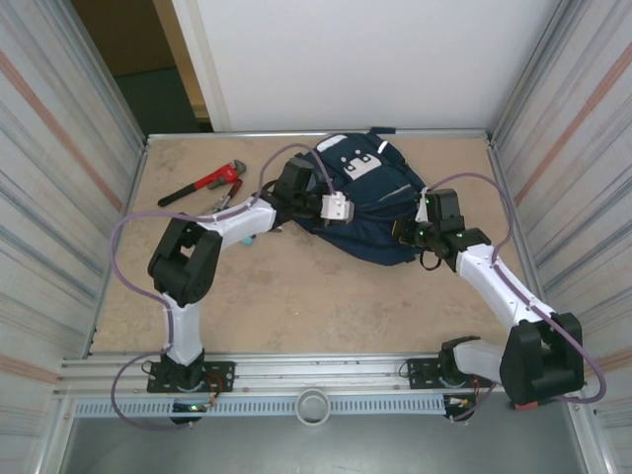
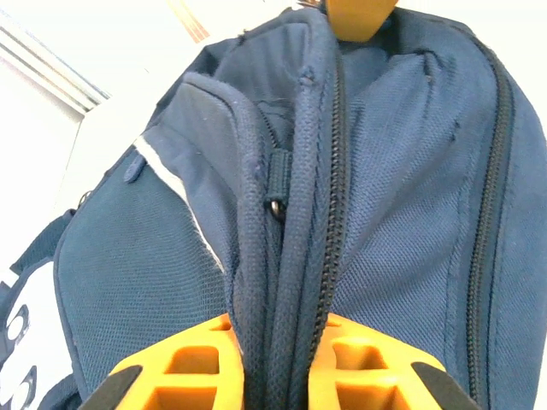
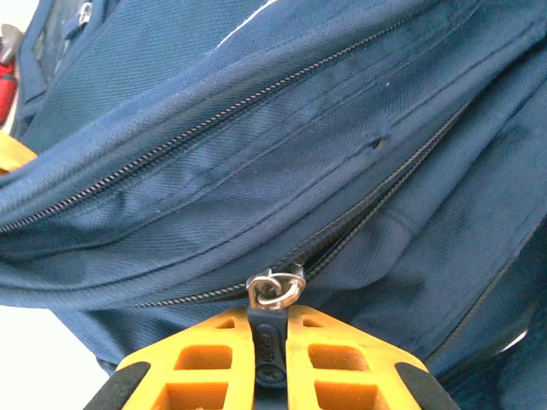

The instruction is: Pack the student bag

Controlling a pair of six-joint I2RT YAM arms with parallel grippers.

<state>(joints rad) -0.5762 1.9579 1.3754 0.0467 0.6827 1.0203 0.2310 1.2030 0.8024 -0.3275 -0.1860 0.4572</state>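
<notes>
Working from both sides, two arms hold the bag (image 1: 380,193) at the far middle of the table (image 1: 296,306), where it lies slumped. The left gripper (image 2: 278,367) is clamped on a padded seam (image 2: 286,256) of the bag, fabric bunched between its orange fingers. The right gripper (image 3: 273,354) is pinched tight on the black zip pull (image 3: 272,335), just below its metal ring (image 3: 275,288). Packing looks unfinished from where I stand: a red wrench (image 1: 202,185) lies on the table well to the left of the bag, outside it. The zip (image 3: 367,226) running up and away from the pull shows a dark gap, so that compartment appears at least partly undone. Whether anything is already inside cannot be told, nor whether the zip is about to be drawn closed or open. The overhead view gives the layout, with bag, wrench and both arms reaching in, but is too far off to tell what the fingers grasp. The right wrist view supplies the pull, ring and gapped teeth; the left wrist view supplies the pinched seam, a second slider (image 2: 278,184) and a white stripe (image 2: 184,205)
</notes>
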